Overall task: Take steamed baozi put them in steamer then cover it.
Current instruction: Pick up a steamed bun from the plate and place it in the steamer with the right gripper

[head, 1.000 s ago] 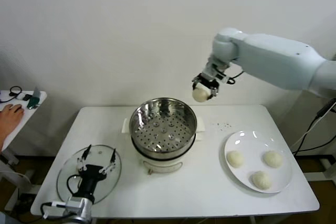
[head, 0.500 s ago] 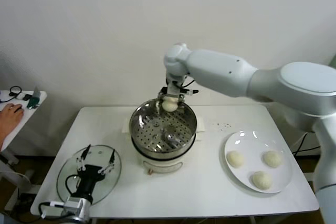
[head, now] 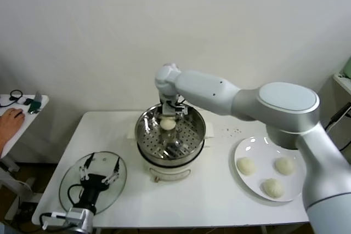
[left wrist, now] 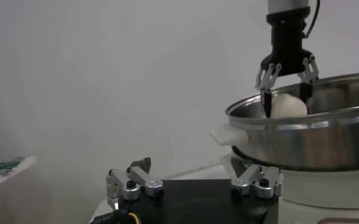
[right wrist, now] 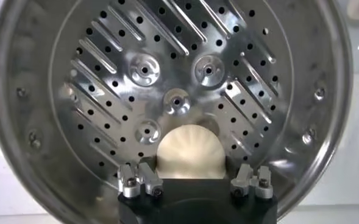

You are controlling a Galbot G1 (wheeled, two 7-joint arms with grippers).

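Right end effector [head: 167,120] hung inside the steamer [head: 143,135], fingers closed around 1 baozi [head: 167,125] above the perforated bottom. 3 baozi [head: 245,166] lay on the plate [head: 296,187]. Left end effector [head: 100,167] sat over the cover [head: 68,181] on the table [head: 219,201], fingers spread, gripping nothing.

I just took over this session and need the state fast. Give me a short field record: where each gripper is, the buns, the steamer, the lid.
right gripper: lowered into the steamer, closed on one baozi
held baozi: inside the rim, whether it touches the perforated floor cannot be told
left gripper: open, idle above the glass lid at the table's front left
plate: three baozi waiting, right of the steamer
steamer: uncovered, no other bun inside
lid: flat on the table, not gripped
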